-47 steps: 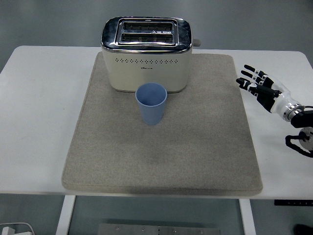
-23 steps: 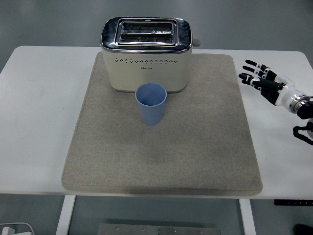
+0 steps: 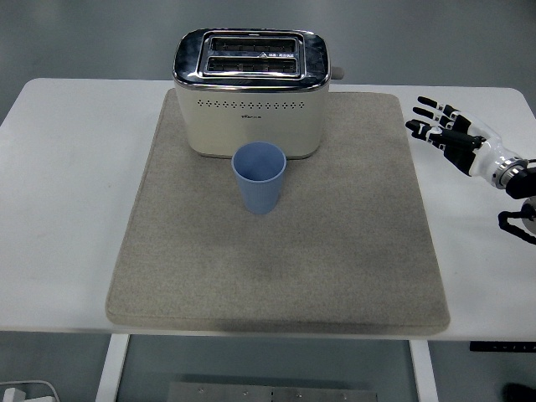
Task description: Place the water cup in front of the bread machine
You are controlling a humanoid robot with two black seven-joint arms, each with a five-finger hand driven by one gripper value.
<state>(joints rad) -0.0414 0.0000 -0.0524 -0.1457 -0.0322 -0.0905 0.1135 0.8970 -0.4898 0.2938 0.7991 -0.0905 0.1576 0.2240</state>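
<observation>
On the white counter (image 3: 67, 193) lies a grey mat (image 3: 335, 251), and at its far edge stands a cream toaster (image 3: 249, 92) with a chrome top and two empty slots. Just in front of the toaster, upright on the mat, stands the blue water cup (image 3: 260, 177), its rim overlapping the toaster's lower front from this angle. Over the counter's right side, well apart from the cup, the right hand (image 3: 444, 135) hovers with fingers spread, holding nothing.
</observation>
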